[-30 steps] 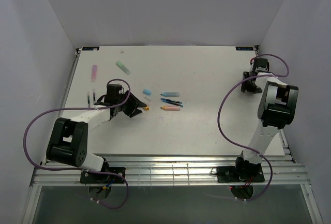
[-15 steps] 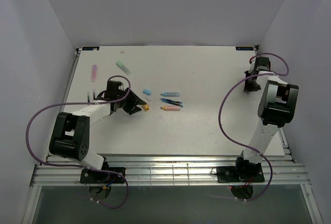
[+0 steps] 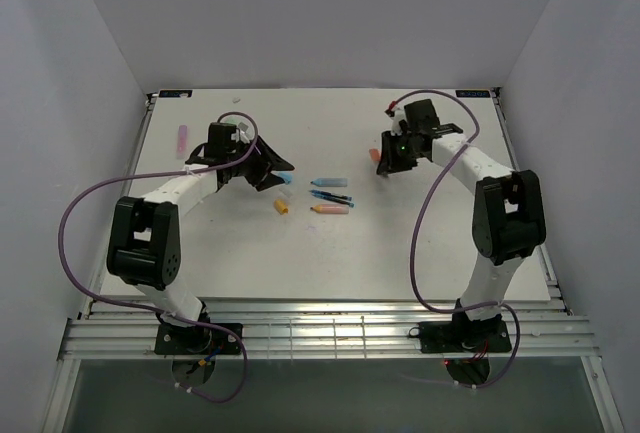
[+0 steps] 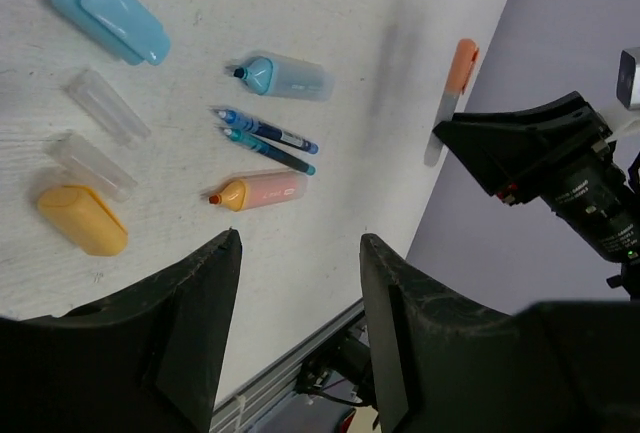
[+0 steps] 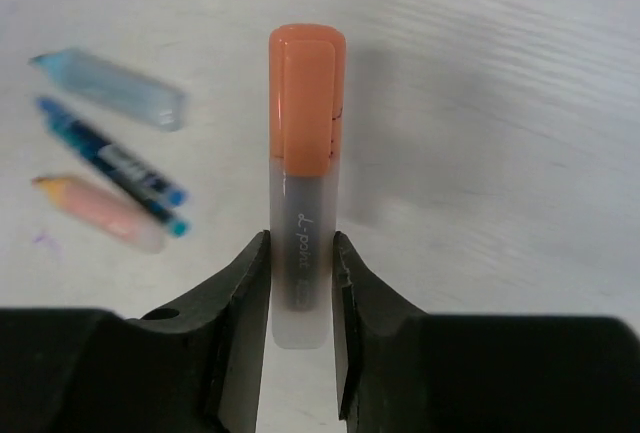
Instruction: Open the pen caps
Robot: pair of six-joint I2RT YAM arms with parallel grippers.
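My right gripper (image 5: 300,245) is shut on the clear body of a pen (image 5: 302,253) whose orange pen cap (image 5: 307,98) is on and points away from the fingers. In the top view this gripper (image 3: 384,160) hovers over the table's back middle. My left gripper (image 4: 300,243) is open and empty, above the table near a loose light blue cap (image 4: 110,23) and a loose orange cap (image 4: 82,219). Uncapped pens lie in a row: a light blue one (image 4: 285,75), two dark blue ones (image 4: 265,138), an orange-tipped one (image 4: 258,192).
Two clear sleeves (image 4: 100,133) lie between the loose caps. A pink capped pen (image 3: 182,139) lies at the far left of the white table (image 3: 420,243). The left arm (image 3: 190,185) stretches across the table's left part. Grey walls enclose three sides.
The right arm swung in from the far right edge to the back middle, carrying the orange-capped pen. The left gripper moved away from the orange cap toward the back and opened wider.
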